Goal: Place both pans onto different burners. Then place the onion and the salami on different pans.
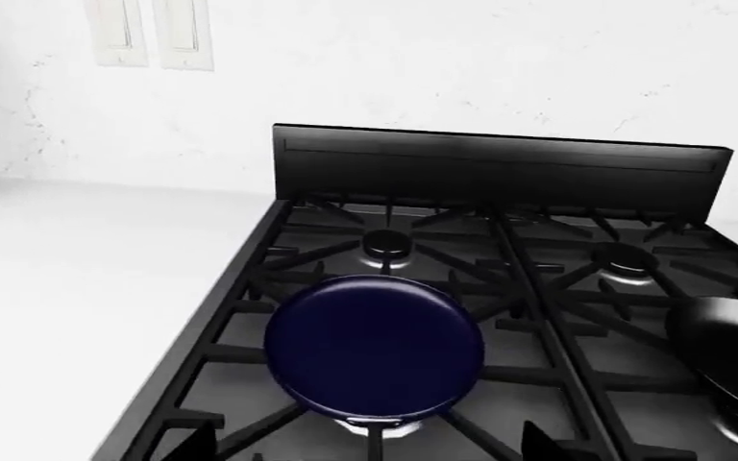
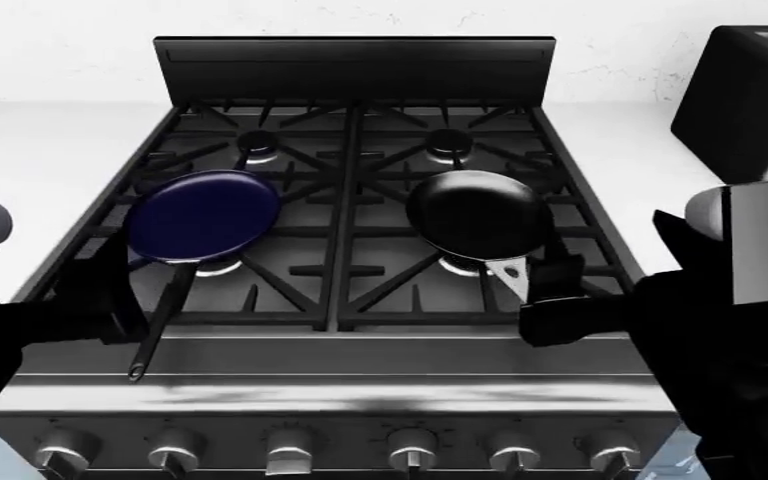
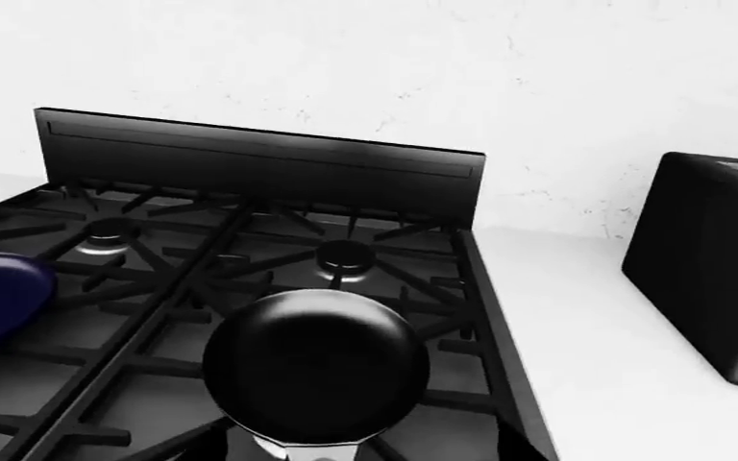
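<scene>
Both pans sit on the stove's front burners: the navy-blue pan (image 2: 205, 214) on the front-left grate, its thin black handle (image 2: 160, 320) running toward the robot and overhanging the stove's front edge, so its long axis lies front to back with a slight lean to the left; the glossy black pan (image 2: 478, 214) on the front-right grate, its grey metal handle (image 2: 506, 275) also pointing toward the robot. The two rear burners (image 2: 257, 145) are bare. The left claw (image 2: 104, 300) hangs just beside the blue pan's handle and the right claw (image 2: 551, 290) close to the grey handle, but both show only as dark shapes, so I cannot tell whether either is released or clenched, nor whether either touches its handle. The pan-placing part looks done, judging from how each pan covers its own burner. Neither the onion nor the salami appears in any view, so the sensible next move is to lift the arms clear without nudging the handles, then look along the white desk (image 1: 74, 288) for the food. A dark appliance (image 3: 709, 279) stands on the desk to the stove's right.
</scene>
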Tool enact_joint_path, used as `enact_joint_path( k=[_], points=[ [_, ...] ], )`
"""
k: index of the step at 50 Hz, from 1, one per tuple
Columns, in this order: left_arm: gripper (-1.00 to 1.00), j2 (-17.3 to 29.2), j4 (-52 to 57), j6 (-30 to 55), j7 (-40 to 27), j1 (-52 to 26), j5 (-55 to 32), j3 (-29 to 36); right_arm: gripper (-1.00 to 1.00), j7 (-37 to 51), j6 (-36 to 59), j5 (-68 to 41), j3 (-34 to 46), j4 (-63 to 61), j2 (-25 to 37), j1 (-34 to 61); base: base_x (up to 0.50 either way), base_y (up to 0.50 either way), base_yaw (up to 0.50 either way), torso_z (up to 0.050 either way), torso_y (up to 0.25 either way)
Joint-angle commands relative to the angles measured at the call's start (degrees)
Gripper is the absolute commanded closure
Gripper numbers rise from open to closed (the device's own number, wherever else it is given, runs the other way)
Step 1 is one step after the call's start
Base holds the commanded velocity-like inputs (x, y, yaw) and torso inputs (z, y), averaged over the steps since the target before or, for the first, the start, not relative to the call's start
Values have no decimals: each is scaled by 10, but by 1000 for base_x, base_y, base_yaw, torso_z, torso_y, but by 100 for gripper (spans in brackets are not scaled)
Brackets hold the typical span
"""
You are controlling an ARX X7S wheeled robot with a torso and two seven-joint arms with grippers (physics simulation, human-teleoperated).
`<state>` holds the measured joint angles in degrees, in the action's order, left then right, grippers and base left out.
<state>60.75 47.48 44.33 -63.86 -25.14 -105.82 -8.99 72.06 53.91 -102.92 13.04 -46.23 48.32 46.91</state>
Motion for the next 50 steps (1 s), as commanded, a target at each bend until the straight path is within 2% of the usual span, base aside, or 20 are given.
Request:
enact_joint_path(
  k=[1,50],
  points=[
    [-100,-5,0,-1,-1,-4,2,6,-100,-20,-15,18,-21,-4,4,-27,0,-105,0,0,0],
    [-100,-15,-7,5,-8,-43,3,46,-100,-36,-31,20,-26,-7,9,-37,0,-499,0,0,0]
  ],
)
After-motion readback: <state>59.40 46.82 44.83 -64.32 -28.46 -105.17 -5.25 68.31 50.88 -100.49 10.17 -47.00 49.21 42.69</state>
